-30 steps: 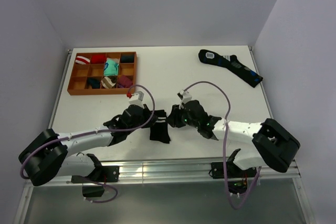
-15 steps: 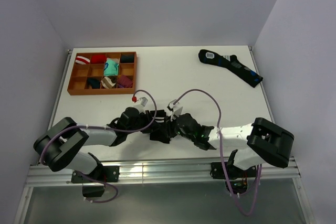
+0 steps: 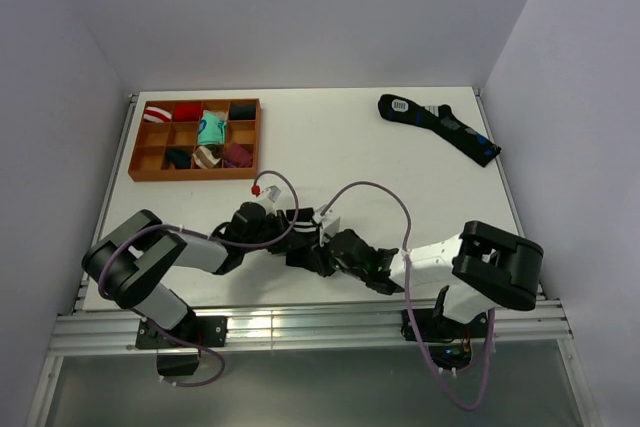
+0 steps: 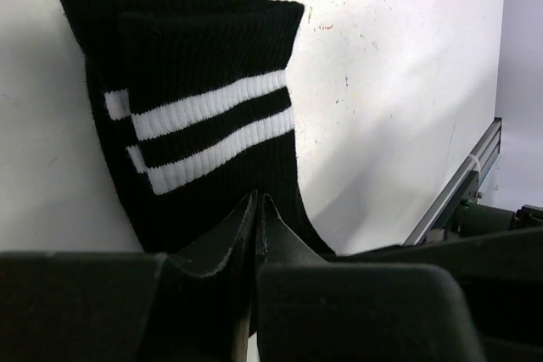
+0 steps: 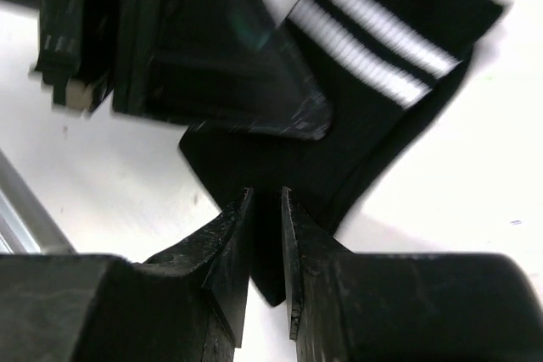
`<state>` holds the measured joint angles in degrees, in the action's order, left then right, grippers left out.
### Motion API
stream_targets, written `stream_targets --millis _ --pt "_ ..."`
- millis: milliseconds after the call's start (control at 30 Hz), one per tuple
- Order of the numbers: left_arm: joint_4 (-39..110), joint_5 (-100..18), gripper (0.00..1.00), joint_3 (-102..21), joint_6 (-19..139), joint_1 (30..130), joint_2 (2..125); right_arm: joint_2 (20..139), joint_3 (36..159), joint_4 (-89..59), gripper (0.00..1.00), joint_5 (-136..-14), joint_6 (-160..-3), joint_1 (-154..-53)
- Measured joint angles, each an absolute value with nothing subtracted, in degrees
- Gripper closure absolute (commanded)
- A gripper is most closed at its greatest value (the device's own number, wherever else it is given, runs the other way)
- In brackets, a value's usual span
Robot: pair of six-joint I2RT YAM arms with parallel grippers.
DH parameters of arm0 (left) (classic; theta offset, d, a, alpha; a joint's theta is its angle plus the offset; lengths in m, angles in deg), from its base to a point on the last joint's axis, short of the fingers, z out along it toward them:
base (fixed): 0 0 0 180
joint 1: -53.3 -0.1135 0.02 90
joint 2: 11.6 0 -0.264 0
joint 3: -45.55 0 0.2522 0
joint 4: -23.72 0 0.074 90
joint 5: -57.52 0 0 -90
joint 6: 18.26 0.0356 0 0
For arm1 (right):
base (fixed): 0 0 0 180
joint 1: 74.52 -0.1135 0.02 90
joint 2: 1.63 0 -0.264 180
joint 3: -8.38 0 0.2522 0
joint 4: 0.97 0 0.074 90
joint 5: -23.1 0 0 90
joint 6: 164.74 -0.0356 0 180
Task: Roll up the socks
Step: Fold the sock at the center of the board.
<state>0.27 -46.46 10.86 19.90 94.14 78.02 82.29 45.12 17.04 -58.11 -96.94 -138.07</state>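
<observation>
Socks (image 4: 204,57) lie flat on table (image 3: 380,157) near its front edge, between both arms. Left gripper (image 4: 256,209): jaws all but closed, pinching fabric below the striped cuff. Right gripper (image 5: 265,209): narrow gap, toe end caught between.

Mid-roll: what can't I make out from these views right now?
Left wrist: the left gripper hides the lower end of the socks; whether fabric is pinched cannot be told.
Right wrist: the right gripper has its jaws almost together over the toe; grip unclear, upper left blurred.
Top external: both arms cover most of the socks; neither grip shows.
</observation>
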Motion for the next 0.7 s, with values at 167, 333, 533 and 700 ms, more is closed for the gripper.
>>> stream_targets --millis 167,333,533,700 --pt "0.48 -47.2 0.92 10.51 19.73 93.66 78.33 85.7 45.08 18.74 0.76 -55.0 -98.01 -142.57" --pt "2.69 -47.75 0.92 9.4 19.97 93.22 78.33 88.71 45.16 23.46 0.76 -52.21 -101.03 -145.3" --pt "5.86 -48.25 0.93 7.47 20.69 91.95 78.5 92.51 48.14 25.19 0.78 -51.42 -104.79 -147.58" --pt "6.98 -49.52 0.92 6.2 21.98 91.41 79.31 92.78 48.75 24.62 0.76 -51.4 -106.56 -147.69"
